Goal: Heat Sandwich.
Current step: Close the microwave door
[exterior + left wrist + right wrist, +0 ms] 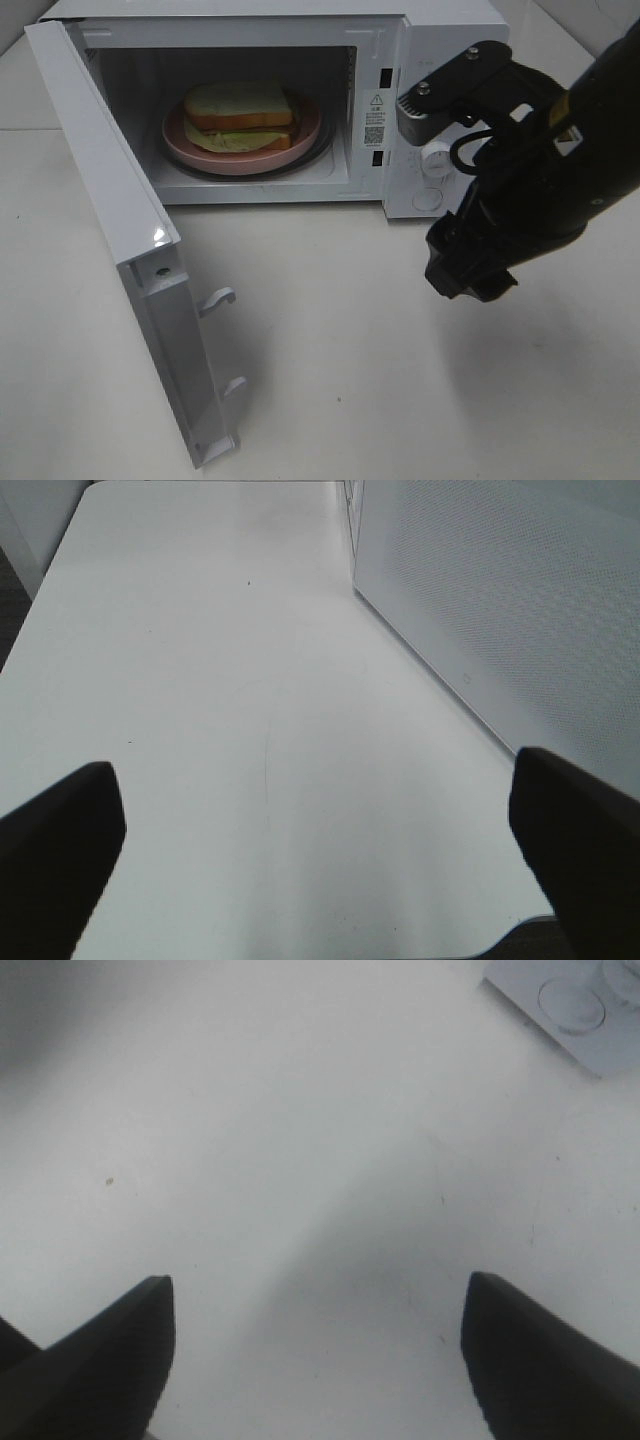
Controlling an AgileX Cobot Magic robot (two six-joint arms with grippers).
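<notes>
Left wrist camera: the left gripper (pixel 320 860) is shown with its fingers spread wide and nothing between them. It is held over the white table (pixel 220 680) beside a dotted white panel (pixel 500 590) of the microwave, apparently parked clear of the work. In the exterior high view the microwave door (pixel 120 190) is seen swung fully open to the left, so the cavity is exposed. The sandwich (pixel 240 108) is set on a pink plate (pixel 305 135) in the middle of the microwave (pixel 450 20) cavity, ready to be heated once the door is shut. Further right, the right gripper (pixel 470 278) is held above the table in front of the control knobs (pixel 435 158), its jaws parted and empty. Loading is judged complete; closing the door and setting the timer are judged outstanding.
</notes>
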